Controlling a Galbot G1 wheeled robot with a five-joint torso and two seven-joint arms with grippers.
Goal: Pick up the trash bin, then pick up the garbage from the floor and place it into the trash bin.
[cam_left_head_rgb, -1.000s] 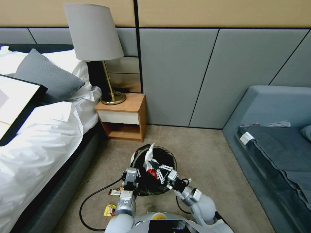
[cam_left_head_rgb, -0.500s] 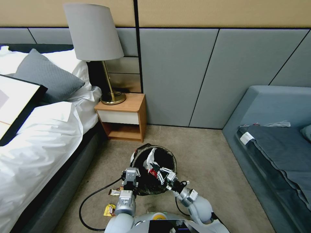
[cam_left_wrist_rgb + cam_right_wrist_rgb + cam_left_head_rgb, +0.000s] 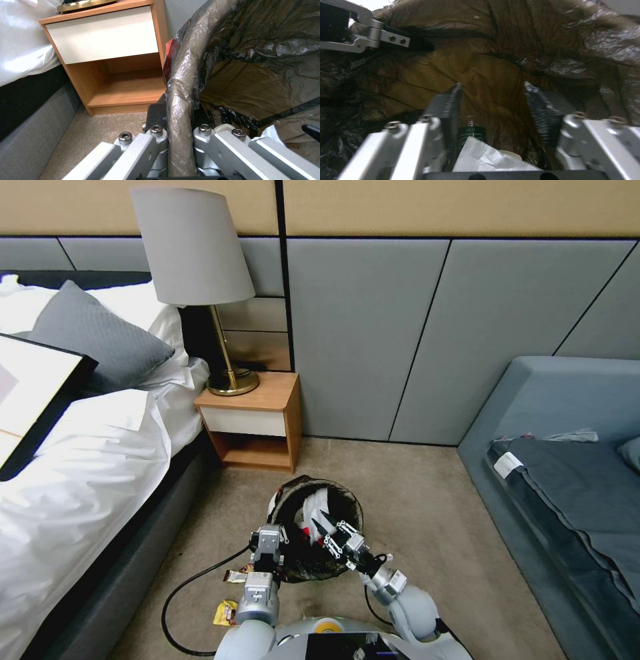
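Two hands meet at the trash bin (image 3: 319, 533), which stands on the carpet in front of the robot, between the bed (image 3: 80, 473) and the sofa (image 3: 567, 473), with the nightstand (image 3: 253, 420) just beyond it. The left hand (image 3: 268, 548) is clenched on the bin's near-left rim: in the left wrist view its fingers (image 3: 156, 140) sit on either side of the liner-covered rim (image 3: 181, 100), one outside and one inside, pressing the black bag against the plastic. The right hand (image 3: 328, 532) hangs over the bin's mouth on the near-right side, reaching inward, its two dark pads spread apart and gripping nothing. In the right wrist view the released hand (image 3: 493, 100) looks across the bin at the brown-black liner (image 3: 480, 65), and a crumpled white paper (image 3: 486, 157) lies below it inside the bin, between and under the open pads, beside a small dark green-labelled piece (image 3: 471, 135). In the head view that white paper (image 3: 312, 510) shows within the rim, just ahead of the right hand's fingertips. Some garbage lies on the floor by the left arm: a yellow foil wrapper (image 3: 225, 612) and a smaller gold-brown wrapper (image 3: 236, 577), both outside the bin and well apart from the right hand. A black cable (image 3: 175, 597) loops across the carpet next to them.
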